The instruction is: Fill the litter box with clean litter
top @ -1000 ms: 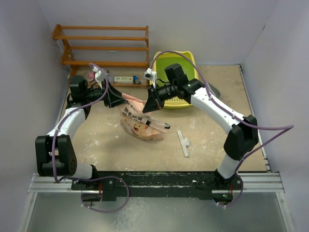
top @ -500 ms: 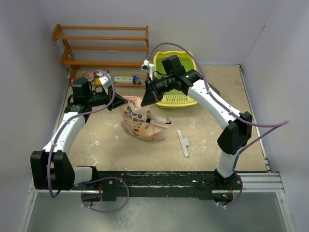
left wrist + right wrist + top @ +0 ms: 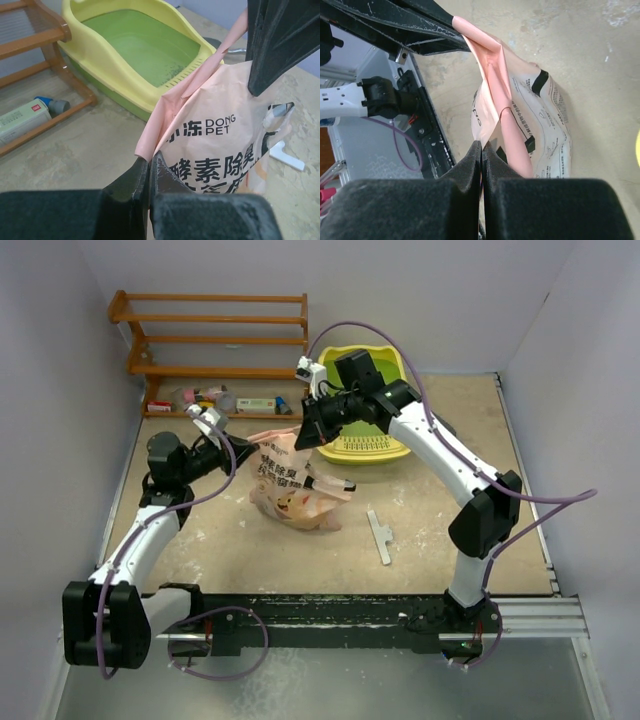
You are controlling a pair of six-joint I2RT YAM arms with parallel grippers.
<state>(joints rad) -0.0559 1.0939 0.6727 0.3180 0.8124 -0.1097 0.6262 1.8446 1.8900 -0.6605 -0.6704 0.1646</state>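
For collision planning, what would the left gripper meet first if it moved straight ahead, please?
The left gripper would push into the pink litter bag it grips; beyond, probably the right gripper, depth unclear.

Your top camera sits high at the near edge, looks down and sees the whole desk (image 3: 420, 540). Your left wrist camera sits close, facing the litter box (image 3: 120, 65) past the pink bag (image 3: 220, 150). Your right wrist camera looks down on that bag too.

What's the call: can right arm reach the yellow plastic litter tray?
Likely yes: the yellow litter tray lies just beside the right claw, nothing between. But that claw is shut on the crinkled pink bag.
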